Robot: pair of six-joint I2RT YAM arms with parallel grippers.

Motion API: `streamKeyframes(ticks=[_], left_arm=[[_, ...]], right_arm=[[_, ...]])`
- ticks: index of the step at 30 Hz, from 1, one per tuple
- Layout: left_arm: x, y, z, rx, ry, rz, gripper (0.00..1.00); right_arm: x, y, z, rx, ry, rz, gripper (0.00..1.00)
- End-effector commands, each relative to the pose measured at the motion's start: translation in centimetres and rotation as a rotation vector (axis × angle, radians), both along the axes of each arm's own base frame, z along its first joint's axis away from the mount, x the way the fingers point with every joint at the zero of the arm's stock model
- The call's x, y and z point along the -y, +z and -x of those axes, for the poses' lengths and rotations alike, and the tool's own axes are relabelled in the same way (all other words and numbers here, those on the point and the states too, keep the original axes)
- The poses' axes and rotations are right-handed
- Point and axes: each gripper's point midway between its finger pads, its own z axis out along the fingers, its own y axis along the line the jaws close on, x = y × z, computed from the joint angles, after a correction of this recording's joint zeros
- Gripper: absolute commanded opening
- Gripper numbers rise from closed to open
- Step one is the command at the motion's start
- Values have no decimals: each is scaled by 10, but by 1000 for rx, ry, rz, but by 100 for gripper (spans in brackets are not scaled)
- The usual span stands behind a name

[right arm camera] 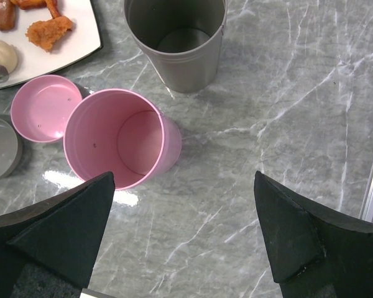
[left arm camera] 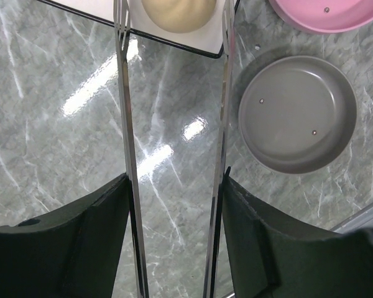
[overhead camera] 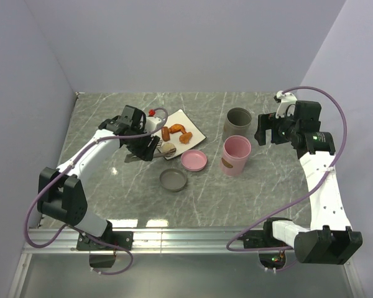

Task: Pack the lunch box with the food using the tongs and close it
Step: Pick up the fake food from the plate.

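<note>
The grey marbled bench (overhead camera: 236,198) is seen under both arms. The right pincer (right arm camera: 183,177) is spread to its widest, with nothing in it, near the pink cup (right arm camera: 121,146) and grey cup (right arm camera: 174,40). The left pincer (left arm camera: 174,186) is partly closed on the tongs (left arm camera: 125,124), whose arms are pressed against its inner faces. The white plate (overhead camera: 188,119) is set left of the cups, with a pink lid (overhead camera: 193,160) and grey lid (overhead camera: 173,179) beside it. The tong tips are placed either side of the pale beige ball (left arm camera: 177,12) at the plate's near corner; the sausage (right arm camera: 1,12) and nugget (right arm camera: 50,30) lie farther in
</note>
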Motion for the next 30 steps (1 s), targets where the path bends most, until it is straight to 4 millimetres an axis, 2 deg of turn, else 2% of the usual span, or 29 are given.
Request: streamKeyframes(ticks=[1,4,7,12,19,25,30], left_arm=[[11,2,-3,9,-6,38,61],[11,4,-4,13,-5,35,54],[11,7,-5,22,3,31,50],[11,20,-4,36,7,42,49],[9,50,-6,103,18,57,44],[15,87,-8,168,-5,101,43],[33,135,-2,239,-91,217,43]], right_arm=[[-1,13,-4,37,4,-2,100],[-1,14,-4,40,4,-2,100],[-2,15,-5,40,5,-3,100],[-1,16,-4,43,4,-1,100],[-2,17,-2,44,3,-7,100],[-3,18,-3,35,3,-28,100],[1,27,-3,54,-24,-46,100]])
